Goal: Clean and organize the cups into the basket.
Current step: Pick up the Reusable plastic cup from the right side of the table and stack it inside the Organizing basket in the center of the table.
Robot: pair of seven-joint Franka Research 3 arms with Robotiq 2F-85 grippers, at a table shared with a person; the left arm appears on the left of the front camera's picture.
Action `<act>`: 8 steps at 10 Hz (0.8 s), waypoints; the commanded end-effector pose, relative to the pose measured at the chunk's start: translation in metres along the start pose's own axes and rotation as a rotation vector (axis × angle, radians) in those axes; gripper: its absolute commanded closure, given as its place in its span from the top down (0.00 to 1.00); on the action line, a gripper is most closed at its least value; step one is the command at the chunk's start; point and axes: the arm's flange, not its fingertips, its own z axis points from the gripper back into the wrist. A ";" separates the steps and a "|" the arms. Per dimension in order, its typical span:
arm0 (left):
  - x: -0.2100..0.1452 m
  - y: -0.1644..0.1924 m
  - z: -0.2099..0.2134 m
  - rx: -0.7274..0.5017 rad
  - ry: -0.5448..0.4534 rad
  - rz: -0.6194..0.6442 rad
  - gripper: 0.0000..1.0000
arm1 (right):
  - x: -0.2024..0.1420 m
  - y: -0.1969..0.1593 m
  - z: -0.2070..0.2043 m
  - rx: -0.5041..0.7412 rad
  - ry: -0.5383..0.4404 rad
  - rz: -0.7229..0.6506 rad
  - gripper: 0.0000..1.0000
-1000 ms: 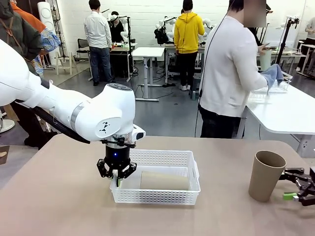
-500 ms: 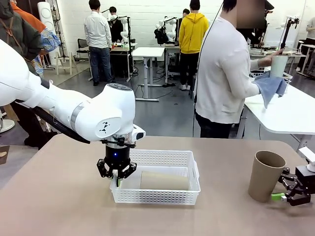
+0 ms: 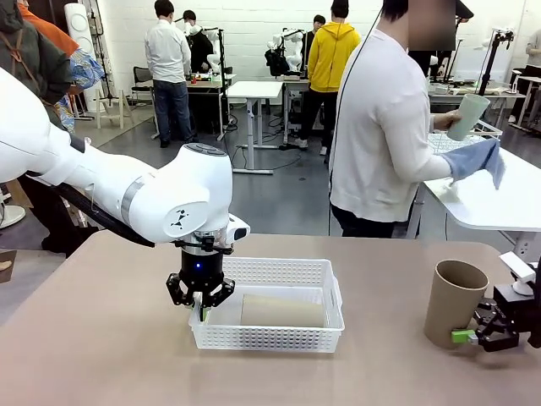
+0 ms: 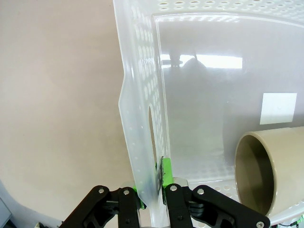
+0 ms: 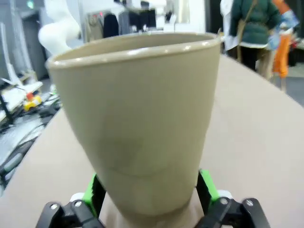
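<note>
Now the right gripper (image 3: 467, 333) has slid in around the upright brown cup (image 3: 452, 303), while the left gripper (image 3: 202, 309) has not moved.
Its jaws are spread wide, with the cup's base (image 5: 142, 118) standing between the green pads, one just beside it on each side; a second ago the cup stood clear ahead of the fingertips. The left jaws stay pressed together on the basket (image 3: 279, 264), pinching its perforated end wall (image 4: 142, 118); just past them, inside, a second brown cup (image 4: 256, 176) lies on its side. Beyond the table (image 3: 101, 355), the person has turned and now holds the mint cup (image 3: 467, 116) raised, with a blue cloth (image 3: 482, 157) below it.
</note>
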 end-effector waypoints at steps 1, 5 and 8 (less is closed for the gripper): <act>-0.001 -0.004 -0.001 0.002 0.002 0.021 0.00 | -0.005 -0.012 -0.010 -0.031 -0.010 0.019 1.00; -0.001 -0.004 -0.001 0.002 0.002 0.021 0.00 | -0.008 -0.014 -0.013 -0.021 -0.024 0.034 0.14; -0.001 -0.004 -0.001 0.002 0.002 0.021 0.00 | 0.006 -0.003 -0.009 -0.031 -0.016 -0.007 0.00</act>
